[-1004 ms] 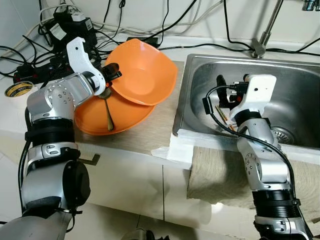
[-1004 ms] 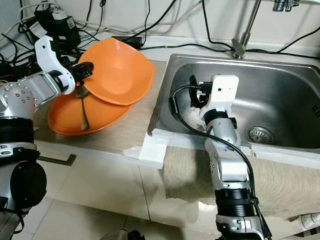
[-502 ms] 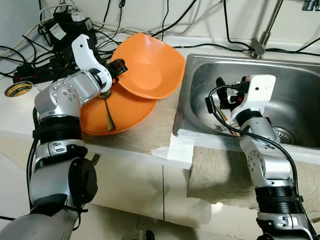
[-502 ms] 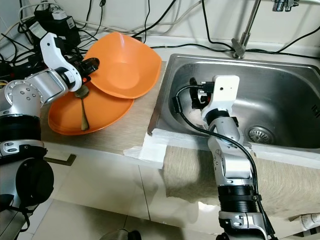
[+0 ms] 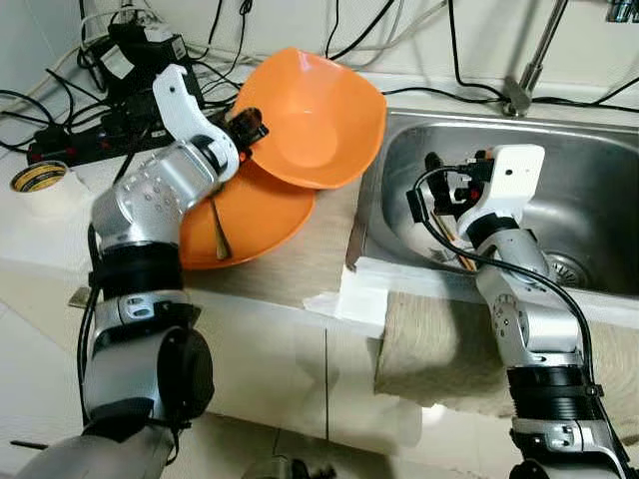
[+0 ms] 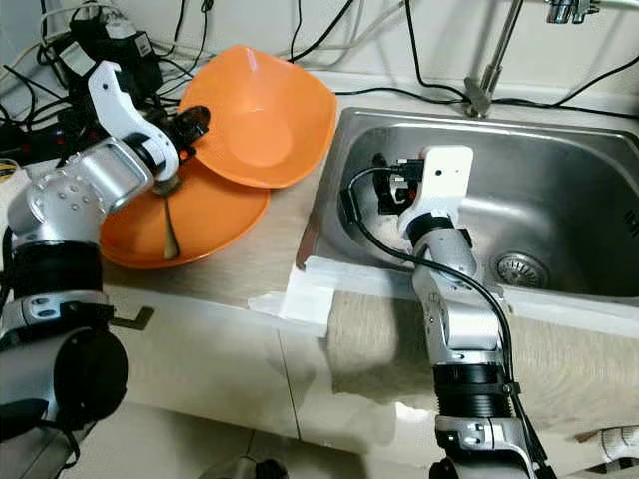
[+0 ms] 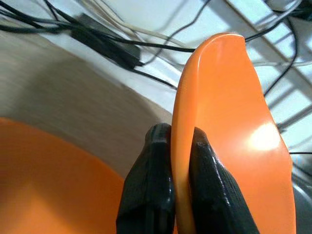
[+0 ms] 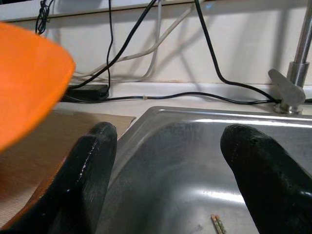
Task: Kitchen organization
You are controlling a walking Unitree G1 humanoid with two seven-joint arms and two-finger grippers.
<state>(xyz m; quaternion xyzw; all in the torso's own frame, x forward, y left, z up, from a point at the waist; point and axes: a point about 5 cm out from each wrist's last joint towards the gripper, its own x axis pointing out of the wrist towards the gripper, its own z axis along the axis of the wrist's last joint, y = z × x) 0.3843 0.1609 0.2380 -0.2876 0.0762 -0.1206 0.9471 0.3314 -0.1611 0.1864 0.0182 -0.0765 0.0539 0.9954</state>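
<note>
Left end effector (image 7: 171, 146) pinches orange bowl (image 5: 318, 120) rim, bowl tilted.

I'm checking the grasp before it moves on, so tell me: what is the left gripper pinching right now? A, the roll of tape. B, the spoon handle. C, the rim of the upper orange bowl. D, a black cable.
C: the left gripper has its two black fingers shut on either side of the upper orange bowl rim, while the spoon lies in the lower orange bowl.
</note>
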